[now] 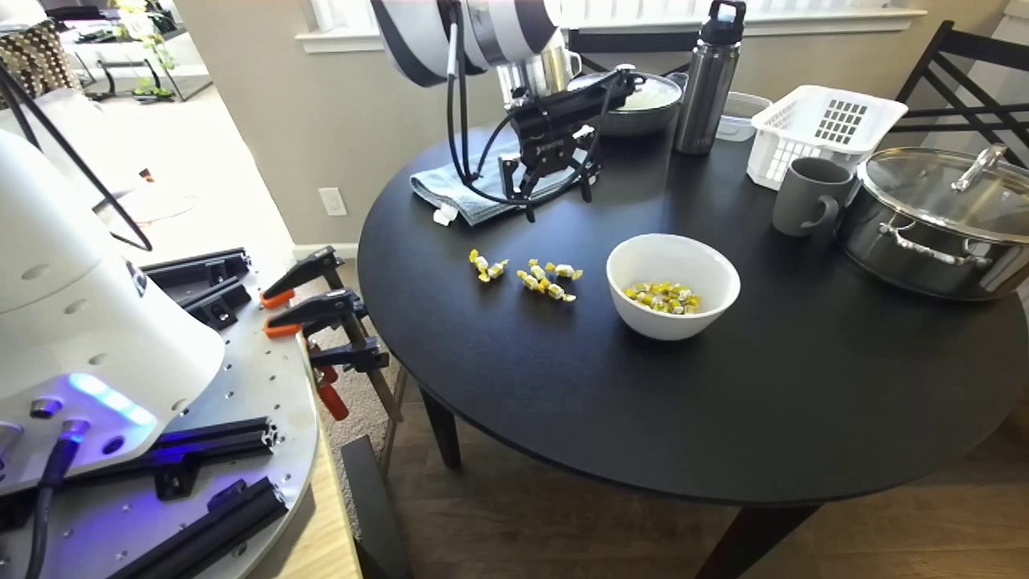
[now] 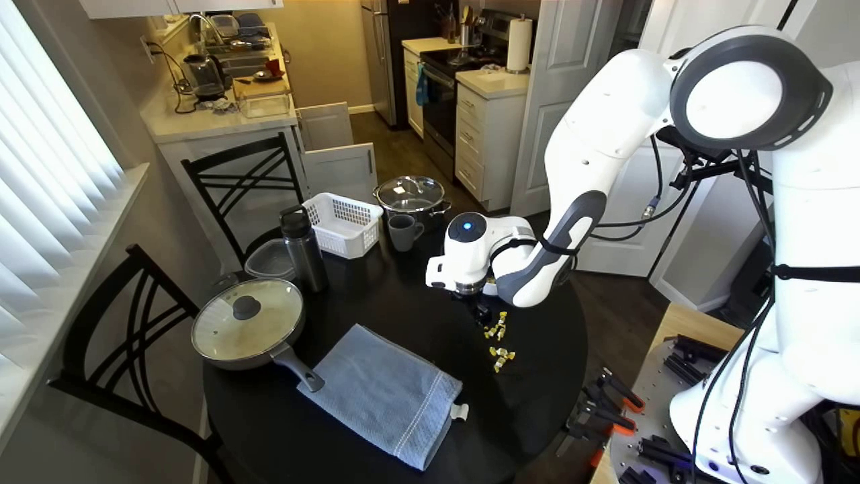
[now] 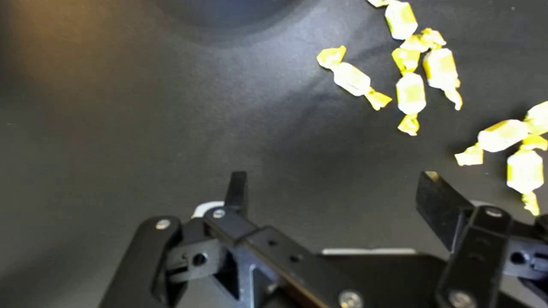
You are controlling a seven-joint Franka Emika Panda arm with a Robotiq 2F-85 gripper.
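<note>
My gripper (image 1: pixel 559 203) hangs above the dark round table with its fingers spread apart. In the wrist view the gripper (image 3: pixel 334 175) has nothing between its fingertips. Several yellow-and-white wrapped candies lie on the table in two loose groups. One group (image 1: pixel 548 281) is nearer the white bowl, and the other group (image 1: pixel 488 265) is nearer the table edge. In the wrist view a single candy (image 3: pixel 351 79) lies ahead of the fingers, with others to the right. The white bowl (image 1: pixel 707 277) holds more candies (image 1: pixel 666 297); in the other exterior angle the arm mostly hides it.
A blue-grey towel (image 2: pixel 386 396) and a lidded pan (image 2: pixel 248 319) lie on the table (image 1: pixel 723 418). A steel bottle (image 1: pixel 707 92), plastic container (image 1: pixel 739 117), white basket (image 1: pixel 792 149), grey mug (image 1: pixel 808 193) and lidded pot (image 1: pixel 924 249) stand toward one side. Clamps (image 1: pixel 321 310) sit beside the robot base.
</note>
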